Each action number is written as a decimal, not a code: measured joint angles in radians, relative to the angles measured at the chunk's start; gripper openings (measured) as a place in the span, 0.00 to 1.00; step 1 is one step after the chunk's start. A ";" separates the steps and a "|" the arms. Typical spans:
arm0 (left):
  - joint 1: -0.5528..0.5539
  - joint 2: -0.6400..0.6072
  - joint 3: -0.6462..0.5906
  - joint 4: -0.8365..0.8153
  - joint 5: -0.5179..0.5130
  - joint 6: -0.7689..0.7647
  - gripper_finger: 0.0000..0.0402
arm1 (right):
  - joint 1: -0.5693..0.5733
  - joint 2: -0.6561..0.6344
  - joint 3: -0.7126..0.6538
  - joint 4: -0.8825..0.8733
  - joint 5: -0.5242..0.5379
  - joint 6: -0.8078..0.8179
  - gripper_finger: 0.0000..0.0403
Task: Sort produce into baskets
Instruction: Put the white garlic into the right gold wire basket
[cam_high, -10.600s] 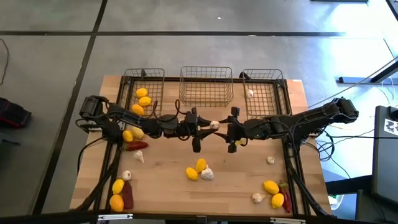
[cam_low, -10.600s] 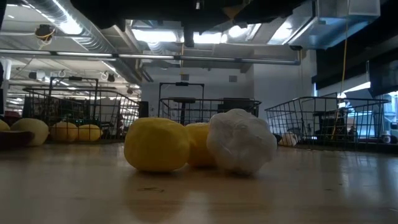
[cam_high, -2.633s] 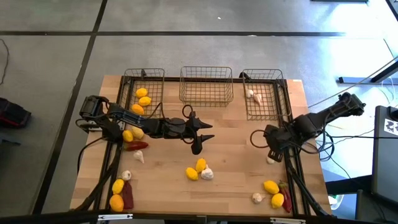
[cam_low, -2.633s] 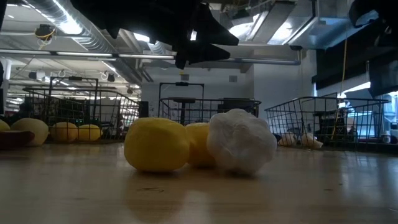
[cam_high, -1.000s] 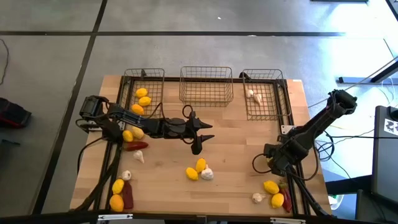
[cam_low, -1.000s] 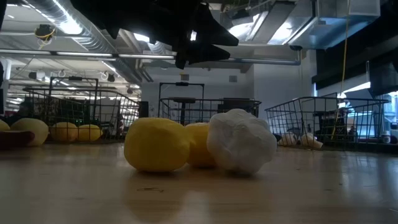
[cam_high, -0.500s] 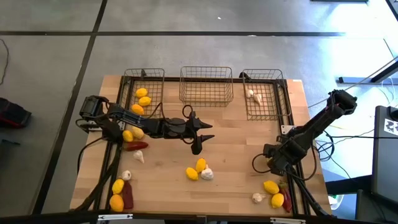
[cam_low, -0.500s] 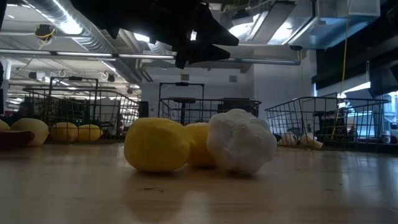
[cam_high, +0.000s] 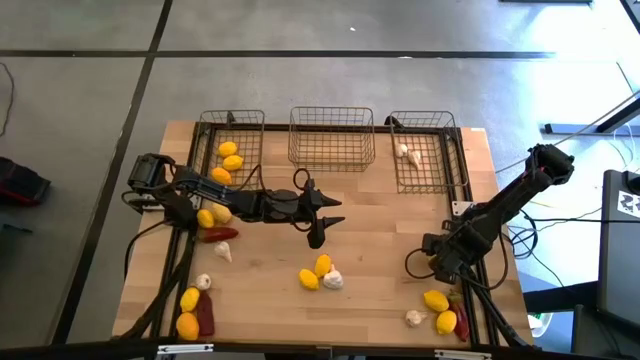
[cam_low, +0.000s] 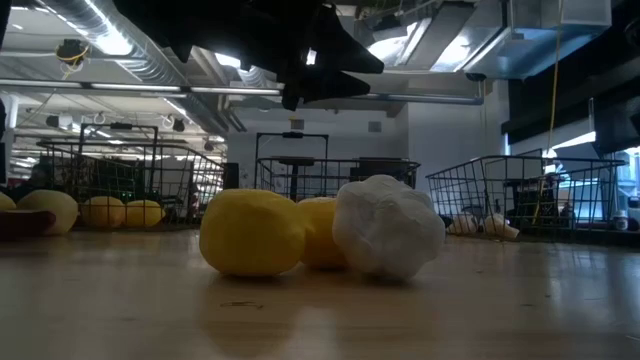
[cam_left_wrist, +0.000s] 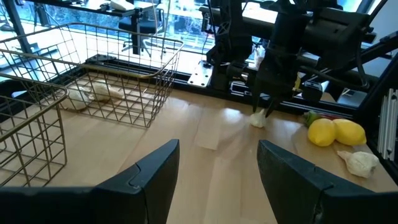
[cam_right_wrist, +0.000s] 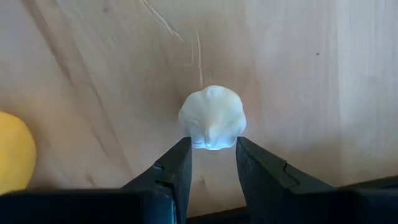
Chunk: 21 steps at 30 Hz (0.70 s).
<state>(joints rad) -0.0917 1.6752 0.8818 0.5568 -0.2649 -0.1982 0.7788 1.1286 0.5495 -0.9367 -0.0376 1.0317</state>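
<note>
The produce lies scattered over the wooden desk (cam_high: 380, 300), and we read it from left to right. The left basket (cam_high: 232, 150) holds three lemons (cam_high: 229, 156). In front of it two more lemons (cam_high: 213, 215), a dark red chili (cam_high: 221, 234) and a garlic bulb (cam_high: 223, 252) sit near the left arm, with a further pair of lemons (cam_high: 188, 312), a chili (cam_high: 205, 315) and a bulb at the near left corner.

Our left pincer (cam_high: 322, 212) hangs over the middle of the desk, its fingers (cam_left_wrist: 149, 180) apart and holding nothing. Just below it in the high view, two lemons and a garlic bulb (cam_high: 332, 279) huddle together, touching. The middle basket (cam_high: 331, 139) looks bare.

The right basket (cam_high: 424, 150) carries two whitish garlic pieces (cam_high: 408, 153). Our right pincer (cam_right_wrist: 212, 149) stands low over the desk near the right edge, its fingers on either side of a small garlic bulb (cam_right_wrist: 212, 117); we cannot tell whether they grip it. Two lemons (cam_high: 440, 310), a bulb and a chili lie at the near right corner.
</note>
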 joint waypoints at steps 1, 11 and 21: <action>0.000 0.000 0.000 0.000 0.000 0.000 0.53 | 0.000 0.000 0.000 0.000 0.000 0.000 0.31; 0.000 0.000 0.000 0.001 0.000 -0.001 0.53 | 0.000 0.000 0.006 -0.019 -0.035 0.004 0.31; 0.000 0.000 0.000 0.000 0.000 -0.002 0.53 | 0.000 0.000 0.070 -0.079 0.010 -0.009 0.31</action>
<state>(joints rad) -0.0917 1.6752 0.8818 0.5573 -0.2649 -0.2001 0.7784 1.1282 0.6193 -1.0162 -0.0271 1.0225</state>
